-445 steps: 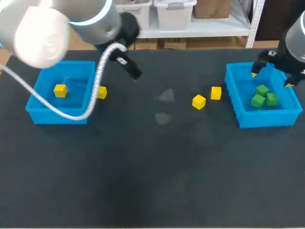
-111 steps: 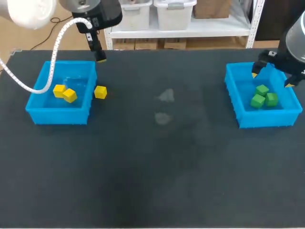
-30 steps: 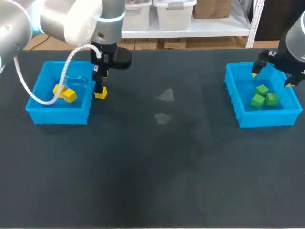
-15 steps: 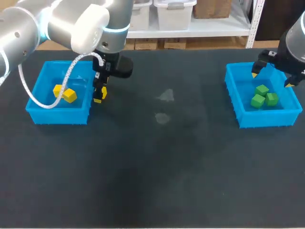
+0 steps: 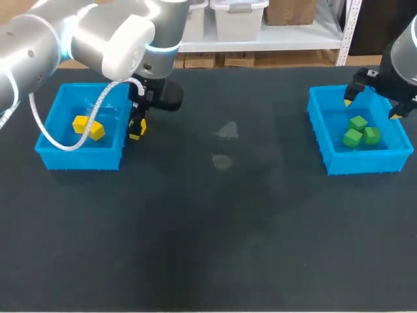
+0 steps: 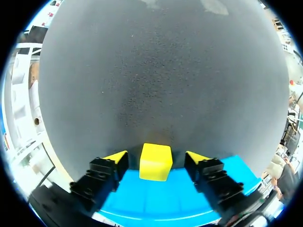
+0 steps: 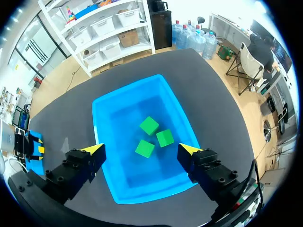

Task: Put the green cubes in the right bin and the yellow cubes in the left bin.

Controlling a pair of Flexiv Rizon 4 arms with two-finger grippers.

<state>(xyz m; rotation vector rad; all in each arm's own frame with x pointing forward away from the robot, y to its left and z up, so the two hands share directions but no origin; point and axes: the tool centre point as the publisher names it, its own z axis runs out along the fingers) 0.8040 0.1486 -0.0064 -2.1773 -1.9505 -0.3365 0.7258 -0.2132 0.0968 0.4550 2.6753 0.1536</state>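
Observation:
A yellow cube (image 5: 136,128) (image 6: 155,161) rests on the dark table against the outside of the left blue bin's (image 5: 45,147) (image 6: 189,194) right wall. My left gripper (image 5: 137,126) (image 6: 156,158) is down around it, open, a small gap showing on each side of the cube. Two more yellow cubes (image 5: 88,126) lie inside that bin. Three green cubes (image 5: 360,130) (image 7: 153,137) lie in the right blue bin (image 5: 326,153) (image 7: 106,142). My right gripper (image 5: 371,107) (image 7: 142,151) hangs open above that bin, holding nothing.
The dark table mat (image 5: 221,222) spreads between the two bins, with two faint pale smudges (image 5: 225,143) near its middle.
My left arm has sunk much lower over the yellow cube beside the left bin. The cube, the bins and the right arm have stayed where they were.

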